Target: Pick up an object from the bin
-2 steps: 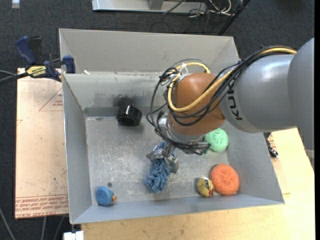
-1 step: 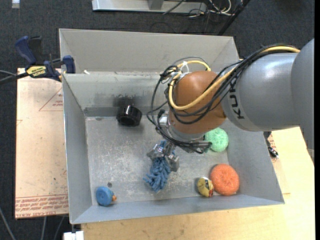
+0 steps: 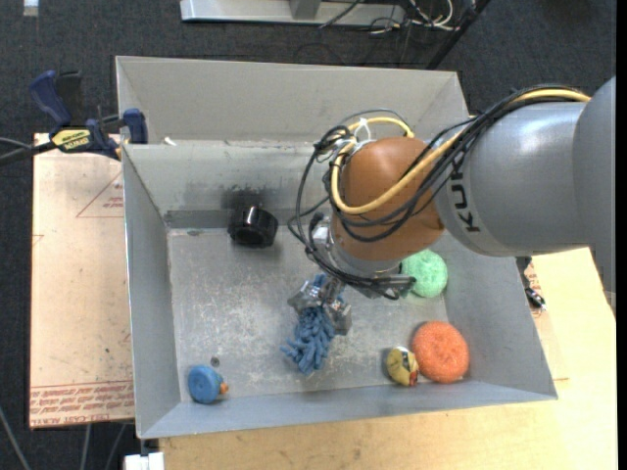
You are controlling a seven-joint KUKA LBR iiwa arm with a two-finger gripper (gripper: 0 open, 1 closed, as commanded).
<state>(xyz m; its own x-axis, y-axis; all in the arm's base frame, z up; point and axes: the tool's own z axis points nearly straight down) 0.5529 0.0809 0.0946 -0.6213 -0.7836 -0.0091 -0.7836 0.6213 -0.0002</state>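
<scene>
Gripper (image 3: 324, 306) is set low over the middle of the bin (image 3: 147, 292), right at the upper end of a blue ragged cloth-like thing (image 3: 309, 343) that lies on the floor towards the near edge. Whether the jaws are open or closed cannot be told, as the gap is hidden under the wrist; no hold on the blue thing can be confirmed.

Step judged: closing on / securing the blue thing before lifting. To be done well: the top of the bundle should be pinched fully, not just a loose strand, and the lift taken straight up so the soft tail is not dragged across the floor.

Room: bare floor is seen left of the blue thing, up to the left wall. A black cylinder (image 3: 253, 223) stands near the far wall, well apart. A green fuzzy ball (image 3: 428, 273) lies just beside the wrist on the right; an orange fuzzy ball (image 3: 440, 351) and a small yellow thing (image 3: 400, 365) sit touching by the near right corner. A small blue ball (image 3: 206, 383) lies in the near left corner. A vertical exit is judged clear; sideways moves to the right are to be avoided
</scene>
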